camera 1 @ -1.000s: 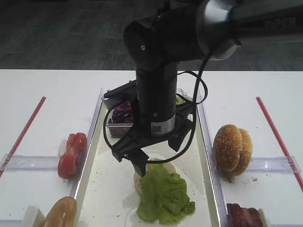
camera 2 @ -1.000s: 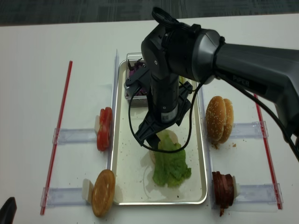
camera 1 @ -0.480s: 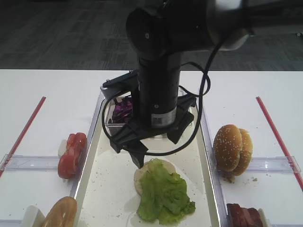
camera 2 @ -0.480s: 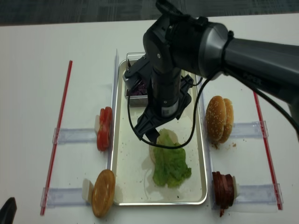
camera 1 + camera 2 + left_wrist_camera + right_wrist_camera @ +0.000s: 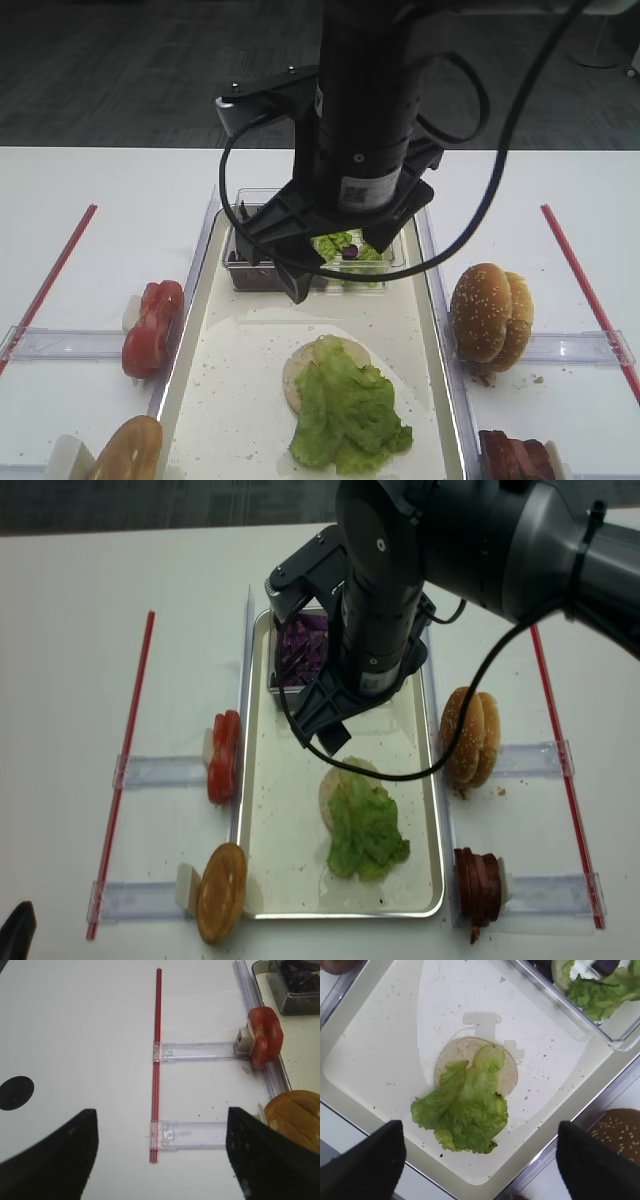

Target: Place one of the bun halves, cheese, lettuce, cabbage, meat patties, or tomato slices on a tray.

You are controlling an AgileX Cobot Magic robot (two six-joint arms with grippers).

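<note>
the right claw (image 5: pixel 479 1160) hangs over the tray (image 5: pixel 365 1050), jaws spread wide, gripping nothing. the lettuce (image 5: pixel 465 1107) lies under it at the tray's centre, draped over a pale bun disc (image 5: pixel 455 1055) that peeks out at 12 o'clock. the leaf looks light, floppy and easily torn; pinch a thick ruffled edge gently. the left claw (image 5: pixel 160 1160) also looks wide open and empty, off at 9 o'clock.

Lettuce (image 5: pixel 462 1110) draped over pale bun disc (image 5: pixel 458 1055) on crumb-speckled tray (image 5: pixel 365 1055), pincer (image 5: pixel 479 1160) fingers spread wide
</note>
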